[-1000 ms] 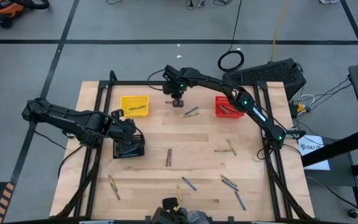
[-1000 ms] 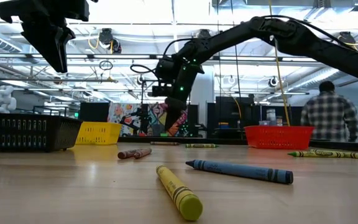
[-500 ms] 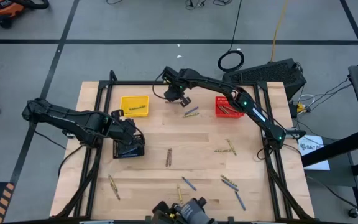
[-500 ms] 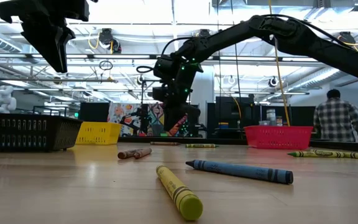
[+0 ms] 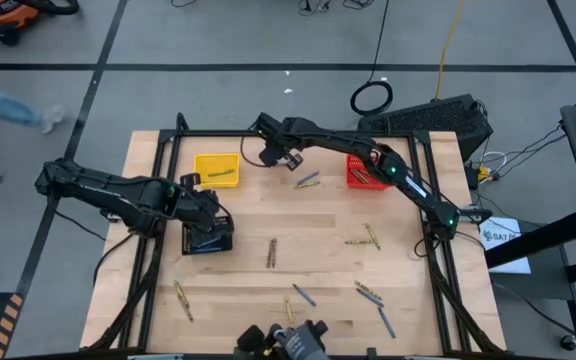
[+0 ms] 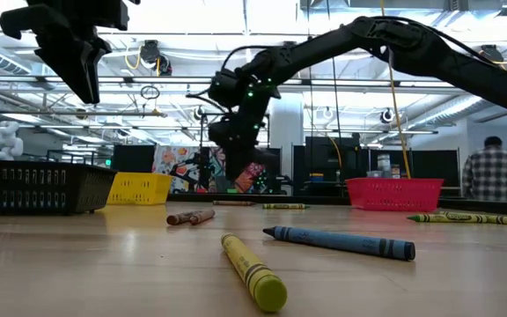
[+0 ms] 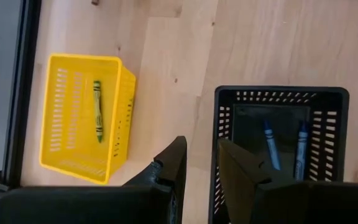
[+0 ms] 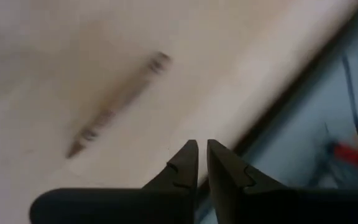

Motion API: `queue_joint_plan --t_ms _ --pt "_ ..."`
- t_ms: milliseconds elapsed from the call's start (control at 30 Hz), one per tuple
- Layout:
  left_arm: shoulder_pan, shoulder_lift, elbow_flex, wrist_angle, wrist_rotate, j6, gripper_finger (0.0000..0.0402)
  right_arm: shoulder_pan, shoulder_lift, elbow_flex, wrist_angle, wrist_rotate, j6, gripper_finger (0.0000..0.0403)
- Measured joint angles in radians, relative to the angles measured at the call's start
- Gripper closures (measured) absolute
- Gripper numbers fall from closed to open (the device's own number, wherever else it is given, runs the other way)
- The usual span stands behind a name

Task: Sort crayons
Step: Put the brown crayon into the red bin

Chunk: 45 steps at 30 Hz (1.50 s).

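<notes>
The left gripper point(image 5: 211, 212) hung over the black basket point(image 5: 208, 240), fingers slightly apart and empty. The right gripper point(image 5: 271, 153), nearly shut on nothing, hovered at the far edge between the yellow basket point(image 5: 216, 169) and red basket point(image 5: 360, 173). Crayons point(image 5: 272, 252) lay scattered across the table's point(image 5: 248, 215) middle and near side.

The table point(image 5: 318, 215) is pale wood with a fine grain, framed by black rails. A yellow basket point(image 7: 79, 118) with slotted mesh walls holds one green crayon. The black basket point(image 7: 280, 143), also mesh, holds two blue crayons point(image 7: 269, 144). A red basket point(image 6: 394, 192) sits at the far side. Close in the low view lie a yellow-green crayon point(image 6: 253, 271), a blue one point(image 6: 340, 242) and a brown-red pair point(image 6: 190, 216). Both arms are dark, with small green lights.
</notes>
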Motion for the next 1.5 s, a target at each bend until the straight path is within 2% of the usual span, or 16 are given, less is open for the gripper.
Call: queue_joint_plan --t_ms 67,133,200,333,533,833,933,1033,1300,1500 --pt "0.005 0.000 0.000 0.000 0.001 0.020 0.0317 0.012 0.000 0.000 0.043 0.105 0.073 0.0382" --pt "0.010 0.000 0.000 0.000 0.001 0.020 0.0317 0.018 0.000 0.000 0.058 0.134 0.151 0.0382" --pt "0.015 0.000 0.000 0.000 0.008 0.008 0.0317 0.019 0.000 0.000 0.055 0.081 0.230 0.0382" --pt "0.017 0.000 0.000 0.000 0.015 -0.089 0.0317 0.019 0.000 0.000 0.059 -0.102 0.420 0.0382" --pt "0.017 0.000 0.000 0.001 0.013 -0.116 0.0317 0.030 0.000 0.000 0.093 -0.105 0.606 0.0381" --pt "0.017 0.000 0.000 0.014 -0.011 -0.144 0.0317 0.038 0.000 0.000 0.085 -0.110 0.747 0.0334" --pt "0.017 0.000 0.000 0.014 -0.013 -0.144 0.0317 0.031 0.000 0.001 0.022 -0.162 0.825 0.0321" --pt "0.017 0.000 0.000 0.014 -0.014 -0.141 0.0317 0.017 0.013 0.002 -0.063 -0.231 0.896 0.0319" --pt "0.017 0.000 0.000 0.012 -0.016 -0.092 0.0317 0.011 0.024 0.002 0.026 -0.216 0.929 0.0323" --pt "0.017 0.000 0.000 0.009 -0.017 -0.090 0.0317 0.006 0.044 0.002 0.008 -0.216 0.927 0.0323"
